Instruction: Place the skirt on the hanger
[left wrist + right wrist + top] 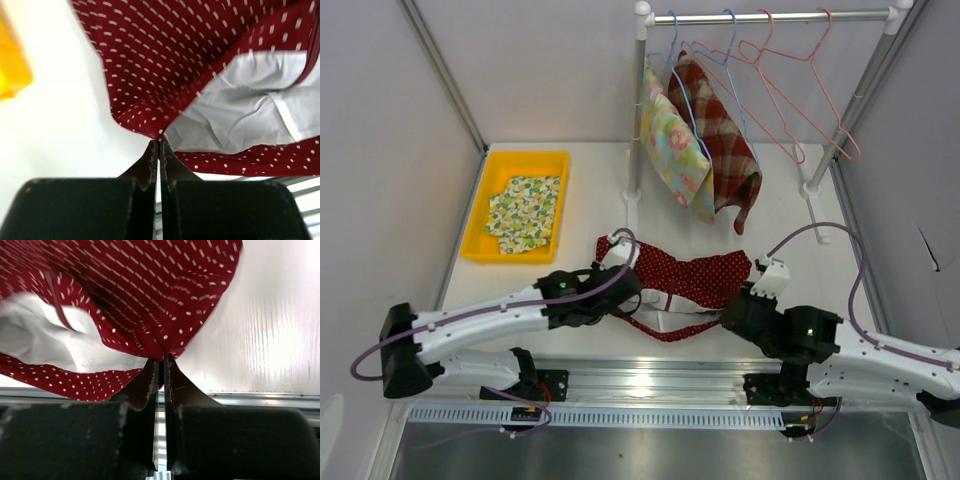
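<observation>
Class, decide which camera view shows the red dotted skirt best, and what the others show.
The top external view: the whole skirt, spread between the arms. The wrist views give only patches of dotted cloth and white lining, pinched by the shut left gripper and right gripper.

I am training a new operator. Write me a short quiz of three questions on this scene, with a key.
1. True or false: the left tool and the right tool are both shut on the red dotted skirt.
2. How many garments hang on the rail? A none; B two; C five.
3. Fill in: the yellow tray holds a folded ___ cloth.
Key: 1 true; 2 B; 3 floral.
</observation>
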Controlling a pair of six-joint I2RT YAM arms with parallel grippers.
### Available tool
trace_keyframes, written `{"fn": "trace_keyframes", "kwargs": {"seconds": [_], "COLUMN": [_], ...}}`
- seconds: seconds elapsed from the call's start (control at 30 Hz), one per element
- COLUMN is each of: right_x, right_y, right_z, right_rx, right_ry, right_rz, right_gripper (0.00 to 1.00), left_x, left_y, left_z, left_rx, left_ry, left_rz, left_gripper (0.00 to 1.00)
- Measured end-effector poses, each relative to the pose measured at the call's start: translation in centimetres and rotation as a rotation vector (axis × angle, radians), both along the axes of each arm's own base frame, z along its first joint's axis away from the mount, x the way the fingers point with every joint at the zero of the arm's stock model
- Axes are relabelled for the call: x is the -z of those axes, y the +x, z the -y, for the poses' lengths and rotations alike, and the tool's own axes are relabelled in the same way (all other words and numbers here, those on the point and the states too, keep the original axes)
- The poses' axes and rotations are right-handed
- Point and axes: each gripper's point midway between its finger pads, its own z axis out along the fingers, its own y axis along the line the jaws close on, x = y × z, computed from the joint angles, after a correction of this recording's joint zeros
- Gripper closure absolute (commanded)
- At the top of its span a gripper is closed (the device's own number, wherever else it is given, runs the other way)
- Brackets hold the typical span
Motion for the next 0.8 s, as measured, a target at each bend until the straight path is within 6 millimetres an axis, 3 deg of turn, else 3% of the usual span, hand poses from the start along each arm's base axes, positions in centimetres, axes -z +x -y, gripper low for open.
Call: {"fn": "trace_keyframes", "kwargs": {"seconds": [0.3,0.53,0.67,0.8], "right_x": [-12.1,-22.3,-25.6,-28.4], "right_y": [1.7,3.2,3.6,3.6], "right_z": [1.5,1.9,1.7,1.8], "right_rx": [-0.005,-0.018,-0.049,-0.08], "right_ry": [0.084,0.125,0.117,0.128], "right_rz": [0.206,0.386,0.456,0.506], "right_gripper": [1.0,1.0,1.0,1.0], "left_x": [-11.6,-23.0,-27.5,-30.6], "left_y": [1.4,2.4,2.1,1.4], "left_z": [-3.5,-4.8,-5.9,-6.6], "left_rx": [-0.126,-0.151,-0.13,-0.099], "left_ry": [-0.246,-0.453,-0.538,-0.6], "left_rz": [0.202,0.381,0.462,0.505], "left_gripper": [1.0,1.0,1.0,1.0]}}
